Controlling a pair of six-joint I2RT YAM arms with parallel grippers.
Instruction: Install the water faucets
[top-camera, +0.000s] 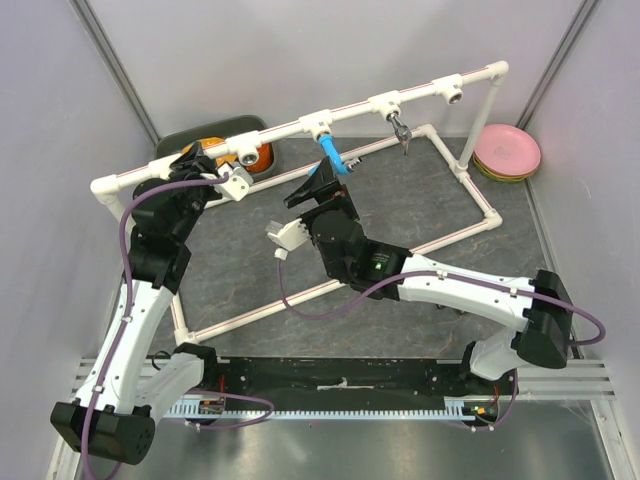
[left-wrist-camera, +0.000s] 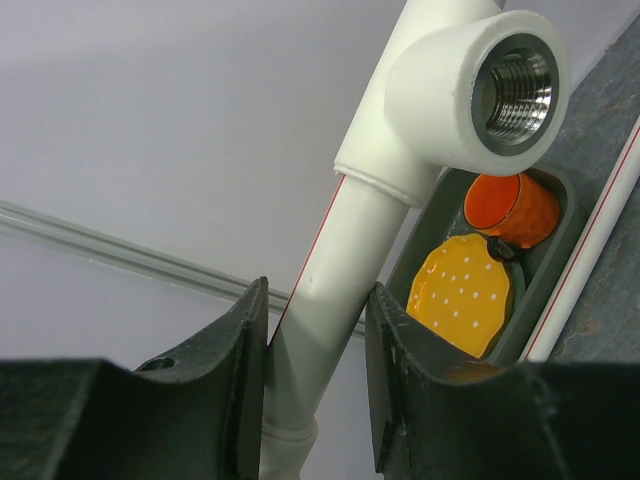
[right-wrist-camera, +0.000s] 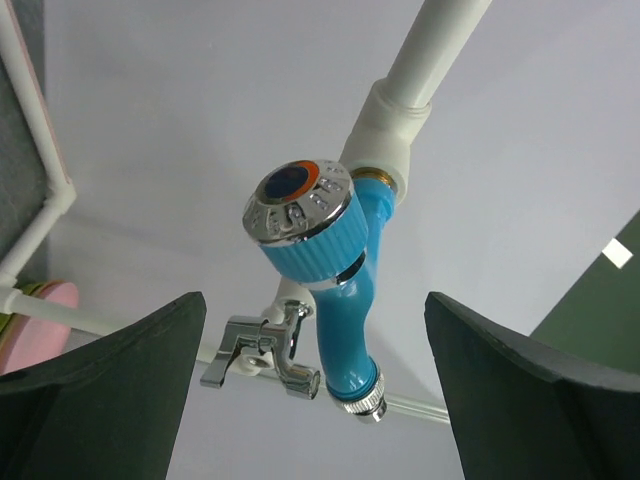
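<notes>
left gripper clamped on the pipe. right gripper wide open, fingers either side of blue faucet, not touching it. blue faucet seated in a tee; chrome faucet hangs further along the same rail

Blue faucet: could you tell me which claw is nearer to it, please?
Right. The right claw stands open just in front of the blue faucet, not touching it. The left claw is farther left, gripping the white pipe.
</notes>
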